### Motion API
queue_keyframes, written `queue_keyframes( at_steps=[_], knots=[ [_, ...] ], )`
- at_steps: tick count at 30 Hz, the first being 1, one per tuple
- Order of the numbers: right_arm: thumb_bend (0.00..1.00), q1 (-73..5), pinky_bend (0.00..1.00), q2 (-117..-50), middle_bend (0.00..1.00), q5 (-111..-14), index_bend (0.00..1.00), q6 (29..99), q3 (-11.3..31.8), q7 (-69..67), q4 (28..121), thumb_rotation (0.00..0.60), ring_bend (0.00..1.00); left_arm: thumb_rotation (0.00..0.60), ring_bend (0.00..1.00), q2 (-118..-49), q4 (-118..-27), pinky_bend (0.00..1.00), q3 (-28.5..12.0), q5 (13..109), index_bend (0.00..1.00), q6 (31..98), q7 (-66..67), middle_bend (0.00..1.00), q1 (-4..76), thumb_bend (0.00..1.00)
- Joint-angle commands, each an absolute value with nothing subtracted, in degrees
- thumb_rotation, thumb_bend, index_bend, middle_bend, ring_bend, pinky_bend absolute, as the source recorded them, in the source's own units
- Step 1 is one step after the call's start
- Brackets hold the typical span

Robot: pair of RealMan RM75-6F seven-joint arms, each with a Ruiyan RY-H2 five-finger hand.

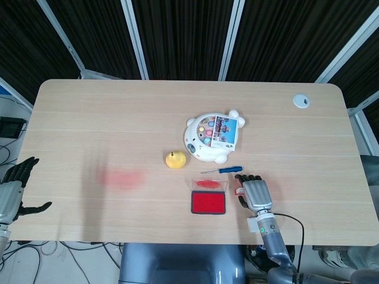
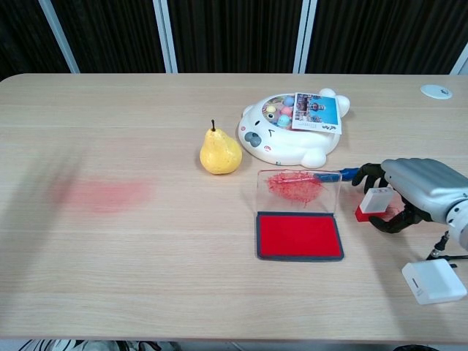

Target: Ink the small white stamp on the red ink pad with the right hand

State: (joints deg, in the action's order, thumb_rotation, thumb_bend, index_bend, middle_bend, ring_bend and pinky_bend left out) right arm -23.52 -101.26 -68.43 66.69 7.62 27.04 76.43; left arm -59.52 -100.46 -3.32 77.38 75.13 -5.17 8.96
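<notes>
My right hand point(image 2: 413, 191) is letting go of the stamp point(image 2: 376, 202) just right of the ink pad point(image 2: 300, 235).

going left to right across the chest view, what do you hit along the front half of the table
red smear → pear → red ink pad → small white stamp at the right hand → white adapter
</notes>
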Motion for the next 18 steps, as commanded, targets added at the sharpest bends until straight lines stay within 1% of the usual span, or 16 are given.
queue_keyframes(
  at_steps=[1,3,5,8,13,14,18],
  knots=[
    [0.36,-23.57,0.29,-101.08,0.3,-68.58,0.14,66.91,7.66,27.18,76.75,0.6,0.28,0.6,0.0,-59.52,-100.45,0.0,-3.34,77.39,0.0,75.13,-5.2,0.0,8.97,0.0],
    [0.34,-23.61,0.28,-100.81,0.27,-68.76,0.09,67.19,7.72,27.38,77.24,0.6,0.26,0.6,0.0,-59.53,-100.43,0.0,-3.32,77.42,0.0,75.12,-5.18,0.0,8.97,0.0],
    [0.31,-23.67,0.26,-100.39,0.2,-69.06,0.05,67.59,7.84,27.57,77.94,0.6,0.2,0.6,0.0,-59.53,-100.41,0.0,-3.31,77.45,0.0,75.14,-5.21,0.0,8.96,0.0],
    [0.29,-23.68,0.25,-99.51,0.12,-69.56,0.02,68.35,8.08,27.79,79.41,0.6,0.13,0.6,0.0,-59.54,-100.37,0.0,-3.32,77.56,0.0,75.23,-5.23,0.0,8.95,0.0],
    [0.28,-23.34,0.24,-96.51,0.09,-71.91,0.02,70.8,8.09,28.18,83.42,0.6,0.1,0.6,0.0,-59.51,-100.39,0.0,-3.21,78.02,0.0,75.56,-5.25,0.0,8.83,0.0],
    [0.27,-22.83,0.24,-94.45,0.08,-73.73,0.01,72.6,7.87,28.18,85.56,0.6,0.1,0.6,0.0,-59.51,-100.23,0.0,-3.13,78.3,0.0,75.74,-4.97,0.0,8.8,0.0],
    [0.25,-22.01,0.21,-90.02,0.03,-75.49,0.0,73.5,6.67,28.96,89.51,0.6,0.05,0.6,0.0,-59.86,-98.99,0.0,-2.95,78.7,0.0,76.12,-2.81,0.0,8.85,0.0]
  ],
)
